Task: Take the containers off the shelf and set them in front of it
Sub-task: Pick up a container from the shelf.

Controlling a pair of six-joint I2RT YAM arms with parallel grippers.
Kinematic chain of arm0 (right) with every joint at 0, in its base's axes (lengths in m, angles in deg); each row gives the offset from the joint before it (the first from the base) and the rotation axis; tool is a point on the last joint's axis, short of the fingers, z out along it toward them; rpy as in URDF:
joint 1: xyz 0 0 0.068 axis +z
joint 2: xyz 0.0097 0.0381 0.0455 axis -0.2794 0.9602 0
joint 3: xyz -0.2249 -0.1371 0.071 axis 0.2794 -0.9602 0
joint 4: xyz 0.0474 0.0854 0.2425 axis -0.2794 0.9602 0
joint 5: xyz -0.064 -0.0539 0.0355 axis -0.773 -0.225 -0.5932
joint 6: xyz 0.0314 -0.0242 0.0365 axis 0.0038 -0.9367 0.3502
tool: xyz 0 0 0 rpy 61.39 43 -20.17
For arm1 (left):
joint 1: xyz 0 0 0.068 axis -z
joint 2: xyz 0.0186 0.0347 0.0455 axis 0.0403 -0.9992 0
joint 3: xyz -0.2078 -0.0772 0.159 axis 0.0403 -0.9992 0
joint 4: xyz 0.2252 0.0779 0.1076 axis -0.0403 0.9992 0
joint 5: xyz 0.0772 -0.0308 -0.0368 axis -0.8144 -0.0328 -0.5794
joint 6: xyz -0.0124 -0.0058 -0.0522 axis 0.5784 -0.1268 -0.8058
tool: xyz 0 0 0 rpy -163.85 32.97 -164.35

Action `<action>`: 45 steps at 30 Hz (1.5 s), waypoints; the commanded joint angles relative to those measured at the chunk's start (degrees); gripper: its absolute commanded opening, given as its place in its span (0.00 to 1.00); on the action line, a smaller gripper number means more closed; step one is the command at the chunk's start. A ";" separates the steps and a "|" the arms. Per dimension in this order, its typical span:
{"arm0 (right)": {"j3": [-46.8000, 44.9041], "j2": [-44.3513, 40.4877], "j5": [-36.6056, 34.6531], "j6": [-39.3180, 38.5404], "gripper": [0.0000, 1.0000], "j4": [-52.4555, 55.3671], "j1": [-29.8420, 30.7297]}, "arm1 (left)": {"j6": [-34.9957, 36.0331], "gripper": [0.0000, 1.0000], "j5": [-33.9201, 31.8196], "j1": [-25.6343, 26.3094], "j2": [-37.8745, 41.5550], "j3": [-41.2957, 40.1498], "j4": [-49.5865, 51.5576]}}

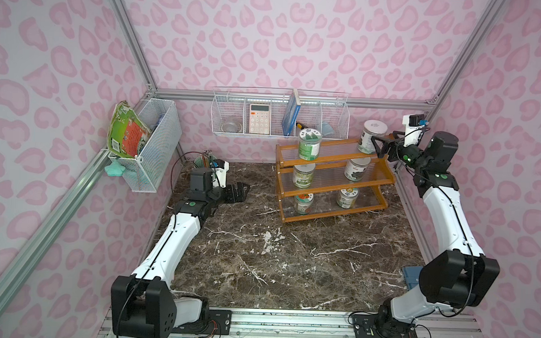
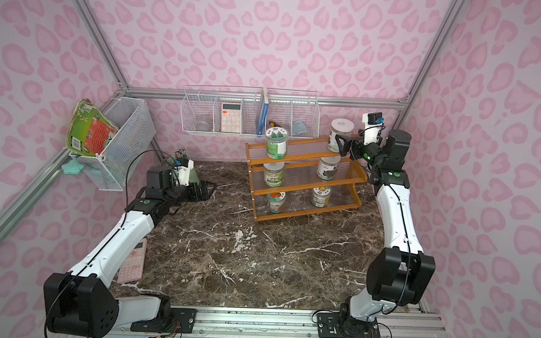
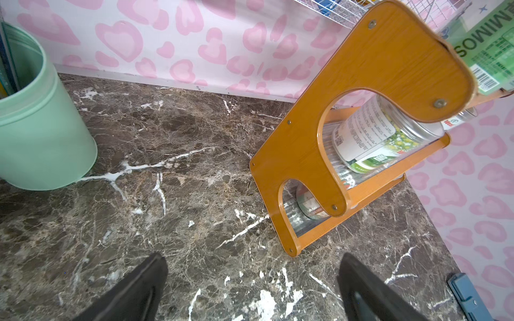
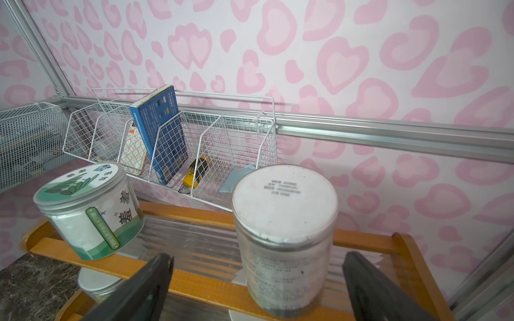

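1. The right arm (image 1: 445, 221) reaches up high to the top step of the shelf (image 1: 333, 214). The right hand (image 1: 377, 147) is open wide and holds nothing. The white-lid jar (image 1: 374, 127) is between its fingers.
2. The left arm (image 1: 172, 244) lies low near the back left corner of the worktop (image 1: 259, 254). The left hand (image 1: 243, 193) is open wide and empty.
3. The shelf is smooth orange-brown wood with clear ribbed steps. It sits at the back right corner, long side along the back edge.
4. Six round clear containers (image 1: 303, 176) stand upright on it, lids up.
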 commanded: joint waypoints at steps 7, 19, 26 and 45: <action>3.40 3.95 -4.57 -1.44 0.99 -1.36 1.70 | -0.11 0.99 0.37 -0.08 -0.14 -0.02 -0.87; 5.56 8.42 -6.76 -1.05 0.99 -3.62 3.42 | 0.01 0.99 0.46 -0.11 -0.34 0.07 -0.89; 8.73 11.67 -9.51 -1.24 0.99 -2.67 4.41 | -0.03 0.99 0.47 -0.15 -0.21 0.07 -0.80; -1.24 1.59 -11.12 0.60 0.64 -8.52 4.68 | -0.74 0.99 1.16 -0.11 0.06 -0.11 -1.24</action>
